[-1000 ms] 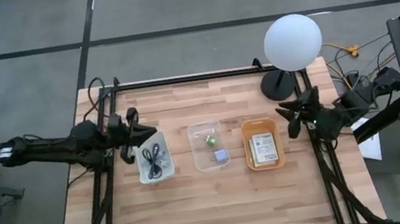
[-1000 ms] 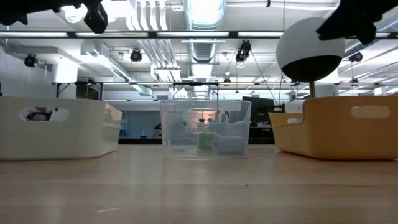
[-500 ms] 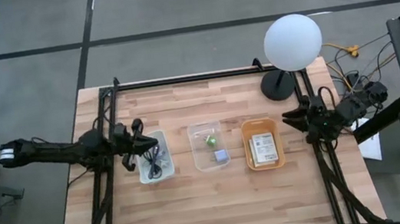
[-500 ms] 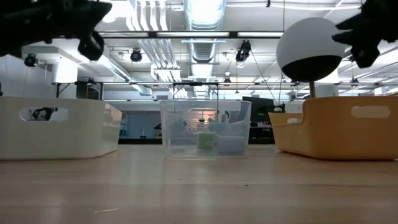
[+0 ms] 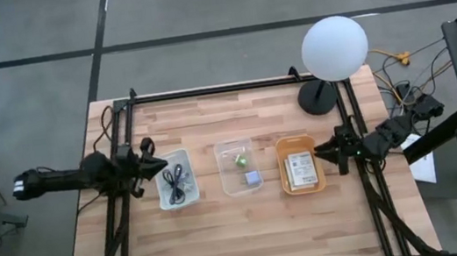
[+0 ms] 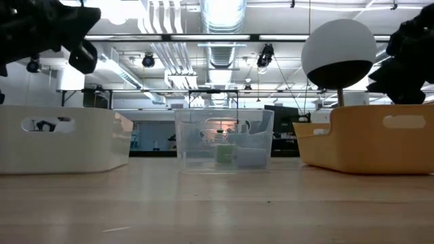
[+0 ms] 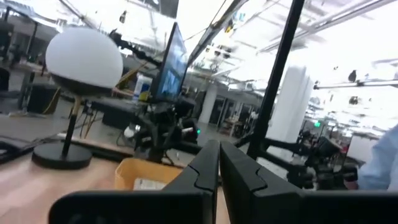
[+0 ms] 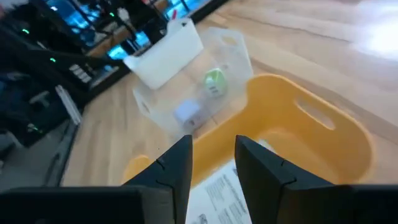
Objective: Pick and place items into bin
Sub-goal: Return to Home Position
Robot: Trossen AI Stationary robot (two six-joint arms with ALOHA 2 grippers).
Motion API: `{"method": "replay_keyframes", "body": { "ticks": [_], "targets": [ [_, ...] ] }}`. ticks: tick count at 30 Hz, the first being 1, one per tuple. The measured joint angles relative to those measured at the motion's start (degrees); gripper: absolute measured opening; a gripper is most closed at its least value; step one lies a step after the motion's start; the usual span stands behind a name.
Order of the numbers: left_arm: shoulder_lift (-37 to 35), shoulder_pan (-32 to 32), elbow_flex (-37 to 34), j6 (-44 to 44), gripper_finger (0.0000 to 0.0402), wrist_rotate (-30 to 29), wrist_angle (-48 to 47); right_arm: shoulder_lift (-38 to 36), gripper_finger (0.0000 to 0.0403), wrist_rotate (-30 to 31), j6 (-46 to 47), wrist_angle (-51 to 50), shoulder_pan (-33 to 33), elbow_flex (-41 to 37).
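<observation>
Arms: we log the left arm [image 5: 76,176] and right arm [image 5: 388,132] as dark, slender, jointed links | Marking: we note a pale band [image 5: 20,184] at the left arm's outer end | Grippers: left gripper [image 7: 218,148] and right gripper [image 8: 212,143] carry matte black, wedge-shaped fingers [image 8: 171,171] with notched inner edges

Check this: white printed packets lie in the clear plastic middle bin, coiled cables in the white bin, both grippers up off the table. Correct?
No: the white printed packets lie in the yellow plastic bin, not the clear plastic middle bin, as the high view shows. The coiled cables are in the white bin; the left gripper and right gripper are up off the table.
</observation>
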Motion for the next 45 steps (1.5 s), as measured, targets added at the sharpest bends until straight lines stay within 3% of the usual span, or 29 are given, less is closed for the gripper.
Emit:
{"method": "replay_keyframes", "body": {
  "ticks": [14, 18, 24, 34, 45],
  "targets": [
    [-5.36, 0.0, -0.09, -0.14, 0.0, -0.04, 1.0, 2.36, 0.0109, -0.95, 0.02, 1.09, 0.02, -0.04],
    [-7.39, 0.02, -0.11, -0.16, 0.0, -0.04, 0.46, -0.35, 0.0109, -1.09, 0.01, 1.3, -0.99, -0.11],
    [-10.07, 0.13, -0.13, -0.16, 0.0, -0.14, 3.01, -1.64, 0.0109, -1.11, 0.02, 4.38, -9.02, -0.71],
    [-6.81, 0.26, -0.04, -0.16, 0.0, 0.2, 7.08, -1.64, 0.0109, -0.83, 0.02, 5.33, -33.0, -0.93],
    [-3.63, 0.26, -0.04, -0.16, 0.0, 0.18, 6.97, -1.67, 0.0109, 0.84, -0.56, 5.44, -26.73, -0.8]
  ]
}}
